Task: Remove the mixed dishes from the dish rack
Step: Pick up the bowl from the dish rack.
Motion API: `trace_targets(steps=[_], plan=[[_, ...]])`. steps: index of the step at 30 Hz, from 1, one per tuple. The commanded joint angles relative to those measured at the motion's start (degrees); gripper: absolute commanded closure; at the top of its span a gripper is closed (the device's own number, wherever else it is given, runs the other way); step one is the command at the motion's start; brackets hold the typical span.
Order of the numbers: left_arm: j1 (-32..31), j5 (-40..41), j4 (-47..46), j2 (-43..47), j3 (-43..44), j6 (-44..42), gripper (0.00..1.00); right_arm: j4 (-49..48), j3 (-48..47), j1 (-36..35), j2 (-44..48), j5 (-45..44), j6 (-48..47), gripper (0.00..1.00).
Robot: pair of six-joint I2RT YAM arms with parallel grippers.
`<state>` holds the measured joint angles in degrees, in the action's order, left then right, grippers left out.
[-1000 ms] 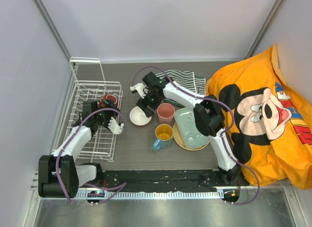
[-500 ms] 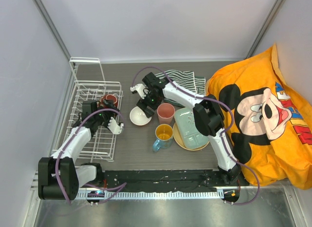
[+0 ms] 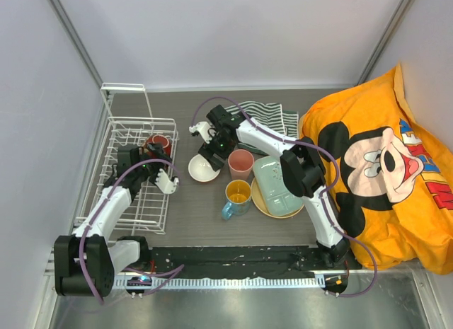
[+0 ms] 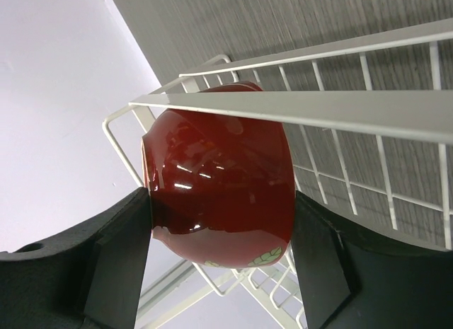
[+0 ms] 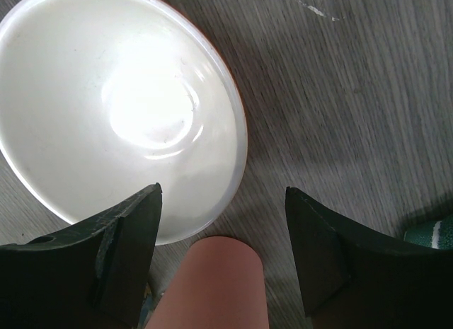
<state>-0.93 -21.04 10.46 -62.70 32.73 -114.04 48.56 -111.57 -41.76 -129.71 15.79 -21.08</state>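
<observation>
My left gripper [image 3: 152, 153] is shut on the dark red bowl [image 3: 158, 141] inside the white wire dish rack [image 3: 134, 201]. In the left wrist view the bowl [image 4: 219, 173] is tilted on its side between both black fingers [image 4: 120, 258], behind a rack wire [image 4: 318, 106]. My right gripper [image 3: 216, 151] is open and empty above the table, between the cream bowl [image 3: 204, 168] and the pink cup [image 3: 241, 163]. The right wrist view shows the bowl [image 5: 120, 110] and the cup [image 5: 212, 286] below the gripper [image 5: 223, 230]. The orange-yellow mug [image 3: 237, 194], green tray [image 3: 278, 186] and tan plate [image 3: 263, 203] are on the table.
A striped green-white cloth [image 3: 267, 117] lies behind the right arm; its corner shows in the right wrist view [image 5: 432, 233]. A large orange cartoon-print cloth [image 3: 382, 166] covers the right side. The rack's tall wire frame [image 3: 124, 102] stands at its far end.
My left gripper with the dark red bowl has stayed in about the same place within the rack. The right arm has not moved.
</observation>
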Motion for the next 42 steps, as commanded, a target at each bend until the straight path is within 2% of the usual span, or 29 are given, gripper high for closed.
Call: trace_targets(steps=[1,10,26,37,42], plan=[[0.6,-1.3,-9.4,2.4,2.0,-9.6,1.00,0.5,-0.7,0.2,-0.1,0.5,-0.9,0.25],[0.6,-0.7,-10.2,3.6,3.0,-6.9,1.00,0.6,-1.0,0.2,-0.3,0.3,-0.7,0.25],[0.5,-0.3,-6.3,8.6,6.8,5.0,1.00,0.8,-2.7,0.2,1.7,0.0,0.6,0.24],[-1.8,6.8,8.5,8.5,18.8,25.5,1.00,1.4,-3.8,0.2,1.7,0.6,1.2,0.24],[-2.9,8.2,16.5,7.0,26.3,39.7,1.00,1.5,-3.7,0.1,1.7,0.6,1.3,0.24]])
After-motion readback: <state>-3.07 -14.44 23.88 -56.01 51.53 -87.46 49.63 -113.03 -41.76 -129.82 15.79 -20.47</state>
